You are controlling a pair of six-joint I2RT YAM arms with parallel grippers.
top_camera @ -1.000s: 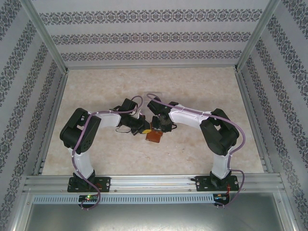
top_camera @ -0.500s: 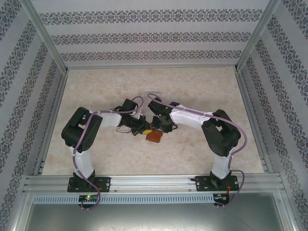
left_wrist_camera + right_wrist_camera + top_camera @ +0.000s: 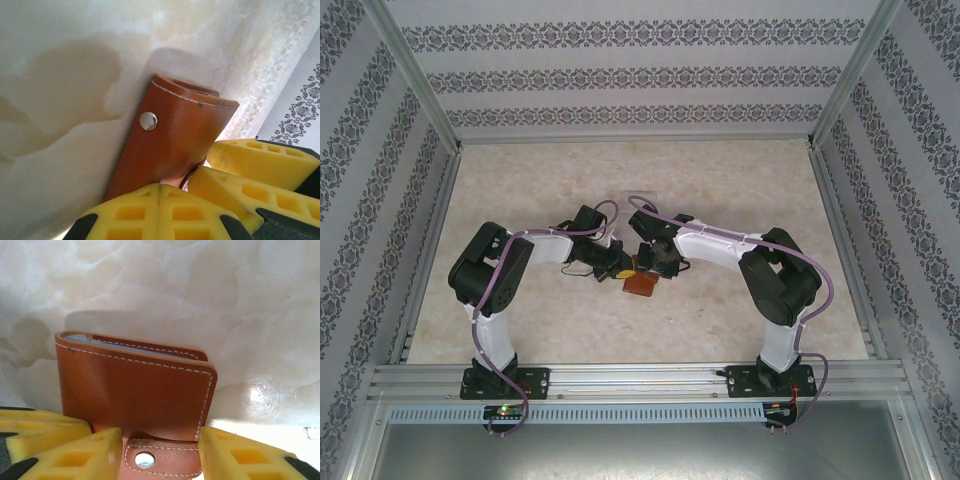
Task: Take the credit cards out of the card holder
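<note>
The holder (image 3: 640,284) is found near the middle of the table (image 3: 740,190), between the 2 grippers, and it is folded shut. It is touched by the left gripper (image 3: 620,268), which is shut on nothing, with its tips against the leather. In the left wrist view the brown cover (image 3: 175,135) is seen beyond the tips of the closed yellow fingers (image 3: 225,185). Whether the far edge rests on the table or is raised a little cannot be told. This contact is judged to serve as an anchor, so that the holder is kept from sliding or tipping while the fastening is worked by the other arm.

The right gripper (image 3: 160,442) is parted, with 1 finger set at each side of the tab (image 3: 165,460). The tab's snap (image 3: 145,459) is seen between the fingers. Nothing is squeezed by it, and whether the pads brush the tab cannot be told. This placement is judged to be aimed at the tab, since the tab must be undone before the 2 covers can be spread.

The cards are judged to be inside, between the closed covers, so their removal is not yet begun. A thin grey-blue line is seen along the holder's far edge in the right wrist view. Whether that line is pocket lining or a card's edge cannot be told.
</note>
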